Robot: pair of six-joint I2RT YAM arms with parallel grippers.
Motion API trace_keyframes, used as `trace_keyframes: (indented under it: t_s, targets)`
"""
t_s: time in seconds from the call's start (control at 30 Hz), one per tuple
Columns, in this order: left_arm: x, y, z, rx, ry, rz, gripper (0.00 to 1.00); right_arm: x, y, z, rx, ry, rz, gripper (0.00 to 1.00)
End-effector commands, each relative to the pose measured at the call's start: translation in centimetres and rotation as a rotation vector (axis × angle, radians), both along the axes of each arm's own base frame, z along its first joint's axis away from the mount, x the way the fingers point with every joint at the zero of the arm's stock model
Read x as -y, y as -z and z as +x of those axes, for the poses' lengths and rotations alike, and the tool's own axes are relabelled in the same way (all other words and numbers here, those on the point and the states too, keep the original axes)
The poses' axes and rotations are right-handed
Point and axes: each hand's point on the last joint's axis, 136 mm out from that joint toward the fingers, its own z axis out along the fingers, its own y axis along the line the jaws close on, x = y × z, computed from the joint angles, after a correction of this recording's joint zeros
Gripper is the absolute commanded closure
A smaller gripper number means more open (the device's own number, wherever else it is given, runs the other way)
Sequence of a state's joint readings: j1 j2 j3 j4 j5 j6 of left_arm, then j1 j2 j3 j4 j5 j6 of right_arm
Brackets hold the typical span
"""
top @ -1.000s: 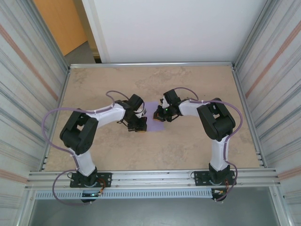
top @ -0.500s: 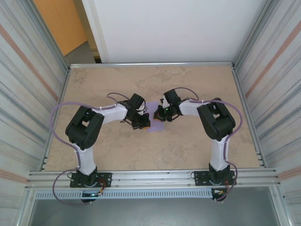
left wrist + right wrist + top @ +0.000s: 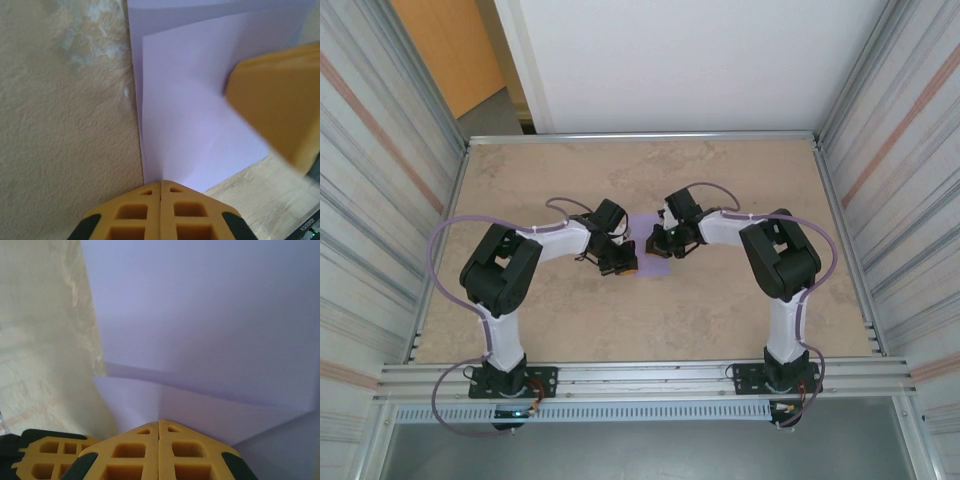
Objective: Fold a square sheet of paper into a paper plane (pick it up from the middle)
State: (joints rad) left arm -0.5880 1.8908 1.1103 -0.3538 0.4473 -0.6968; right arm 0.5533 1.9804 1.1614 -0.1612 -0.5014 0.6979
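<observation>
Beige table (image 3: pixel 720 320): square sheet of paper (image 3: pixel 190 100) laid centrally, partly folded | left gripper (image 3: pixel 160 185), right gripper (image 3: pixel 159 422): fingers closed together, seemingly pressed down for creasing.

We note a beige, stone-mottled surface (image 3: pixel 720 310), matt and lightly pitted where the left wrist view comes close, with one pale whitish blotch (image 3: pixel 95 35) on it. A thin metal rail (image 3: pixel 640 137) runs along its far edge; a wider double rail (image 3: pixel 650 378) runs along the near edge, with a perforated strip (image 3: pixel 650 411) just below it. Ribbed grey panels stand on the left (image 3: pixel 370 200) and right (image 3: pixel 910 180), each crossed by a reddish stripe. Behind the far rail we log a white board (image 3: pixel 680 60), an orange panel (image 3: pixel 445 50) to its left, and a patch of grey floor (image 3: pixel 500 112) between them.
</observation>
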Motion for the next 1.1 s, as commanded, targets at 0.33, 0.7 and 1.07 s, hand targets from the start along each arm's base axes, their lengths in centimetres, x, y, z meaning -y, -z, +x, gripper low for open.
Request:
trace_keyframes:
  t_s: [0.33, 0.7, 1.07]
  targets:
    - [-3.1, 3.3, -2.5, -0.143, -0.032, 0.162, 1.00, 2.7, 1.8, 1.7, -0.017, 0.051, -0.036, 0.92]
    - [-2.3, 2.4, -2.0, -0.125, -0.013, 0.122, 1.00, 8.5, 0.3, 8.3, 0.040, 0.220, -0.089, 0.90]
    - [1.5, -6.6, 4.3, 0.134, -0.055, -0.138, 0.82, 6.8, -3.9, 4.5, 0.013, 0.235, 0.057, 0.73]
